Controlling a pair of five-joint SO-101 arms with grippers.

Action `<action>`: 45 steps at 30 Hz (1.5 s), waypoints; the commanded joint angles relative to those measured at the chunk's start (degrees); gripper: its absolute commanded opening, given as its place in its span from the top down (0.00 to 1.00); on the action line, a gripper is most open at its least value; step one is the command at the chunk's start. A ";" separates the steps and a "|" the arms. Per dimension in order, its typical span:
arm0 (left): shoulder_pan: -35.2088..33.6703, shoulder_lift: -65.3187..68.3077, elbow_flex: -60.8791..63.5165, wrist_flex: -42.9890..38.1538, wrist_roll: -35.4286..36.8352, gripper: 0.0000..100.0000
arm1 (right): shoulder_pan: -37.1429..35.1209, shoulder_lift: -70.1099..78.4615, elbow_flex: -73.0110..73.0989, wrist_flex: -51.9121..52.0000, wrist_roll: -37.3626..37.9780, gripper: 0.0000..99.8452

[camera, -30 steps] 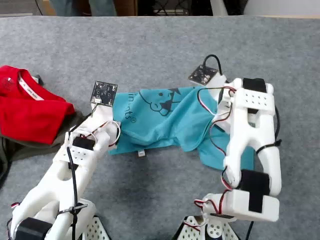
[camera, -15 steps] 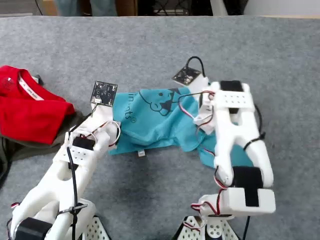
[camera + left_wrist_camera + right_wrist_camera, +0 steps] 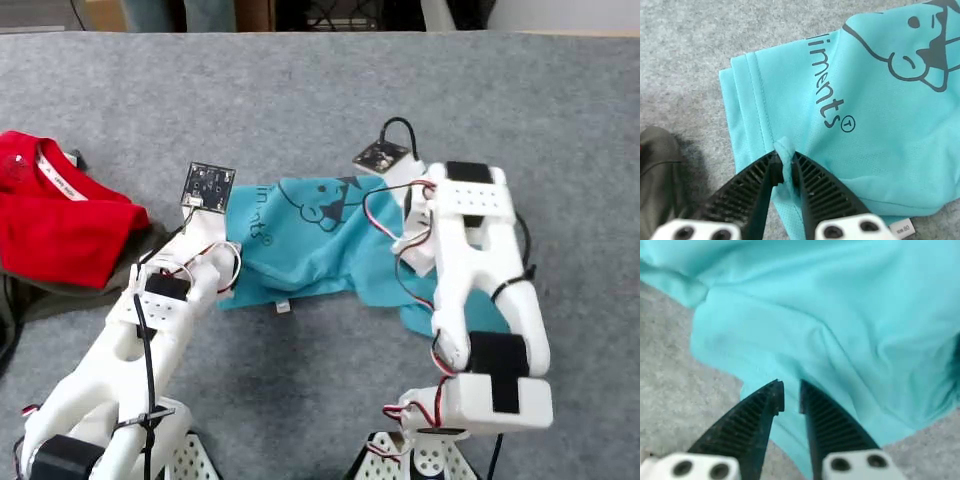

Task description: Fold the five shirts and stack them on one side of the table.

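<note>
teal printed shirt lies mid-surface on the grey felt-covered table, nearer the near edge than the far one. its long axis runs left to right, parallel to the near edge.

left gripper sits at the shirt's left end, just in from the stitched hem. jaws are nearly closed on a small raised ridge of teal cloth, so it holds the shirt.

right gripper is over the shirt's rumpled right end. jaws stand narrow with a slim gap, and no cloth shows between them. it points down at creased fabric close to where that fabric meets bare table.

key relation: the shirt spans between the two pincers, one at each end of its long axis. any fold probably carries one end along that axis toward the other. the right end is loose, so the right gripper likely needs a fresh bite first.

folded red shirt rests at the left edge on a dark olive garment. the left arm is the nearer one to that pile.

the left wrist view gives the pinched ridge, which the arm covers in the high view. the right wrist view gives the jaw gap. the high view gives the pile and the shirt's whole lie.
</note>
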 commanded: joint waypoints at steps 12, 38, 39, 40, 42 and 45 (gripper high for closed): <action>-0.40 -0.18 -0.13 -1.05 0.09 0.97 | 14.86 -9.89 0.92 5.54 28.04 0.85; -0.31 -0.18 -0.13 -1.05 0.00 0.97 | 10.29 4.62 5.85 -5.45 -6.95 0.98; -0.31 -0.18 -0.13 -1.05 0.00 0.97 | 10.90 4.18 4.62 -4.75 -6.86 0.98; -0.31 -0.18 -0.13 -1.05 0.00 0.97 | 11.52 3.74 3.12 -3.96 -6.86 0.99; -0.31 -0.18 -0.13 -1.05 0.00 0.97 | 12.75 3.03 -0.40 -1.93 -6.86 0.99; -0.31 -0.18 -0.13 -1.05 0.09 0.97 | 13.54 2.59 -6.11 -0.26 -6.77 0.99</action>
